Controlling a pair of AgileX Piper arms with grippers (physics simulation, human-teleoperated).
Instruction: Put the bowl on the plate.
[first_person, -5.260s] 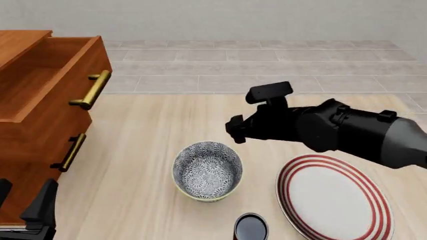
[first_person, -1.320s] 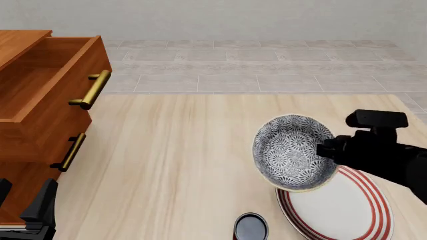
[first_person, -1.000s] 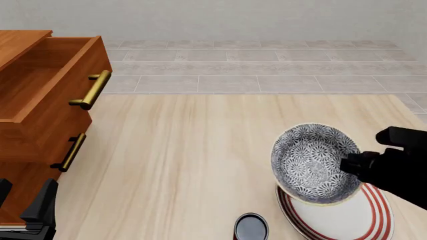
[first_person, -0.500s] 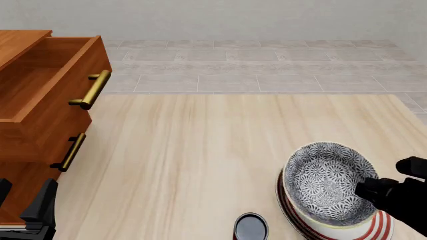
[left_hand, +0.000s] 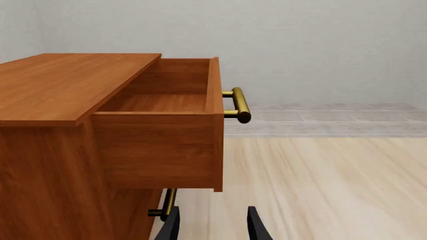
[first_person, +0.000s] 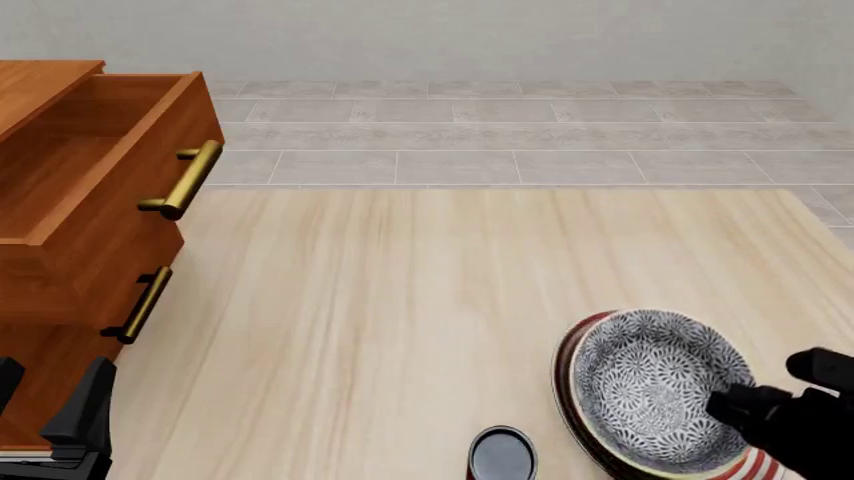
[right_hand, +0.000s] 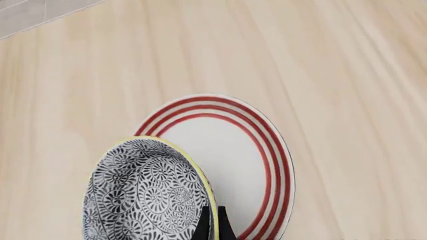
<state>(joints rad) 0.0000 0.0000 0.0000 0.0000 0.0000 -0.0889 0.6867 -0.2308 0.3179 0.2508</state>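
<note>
The bowl (first_person: 654, 385), grey-and-white floral inside with a pale yellow rim, lies low over the red-ringed white plate (first_person: 566, 372) at the near right of the table and covers most of it. My right gripper (first_person: 731, 404) is shut on the bowl's right rim. In the right wrist view the fingers (right_hand: 203, 223) pinch the rim of the bowl (right_hand: 143, 195), which overlaps one side of the plate (right_hand: 243, 155). Whether the bowl rests on the plate cannot be told. My left gripper (first_person: 48, 402) (left_hand: 212, 227) stands open and holds nothing beside the cabinet at the near left.
A wooden cabinet (first_person: 80, 210) with its top drawer (left_hand: 167, 125) pulled open and brass handles fills the left side. A small dark cup (first_person: 502, 455) stands at the table's near edge, just left of the plate.
My right gripper carried the bowl from the table's middle rightward and down; over the last second it sank lower onto the plate. The left arm has not moved.
</note>
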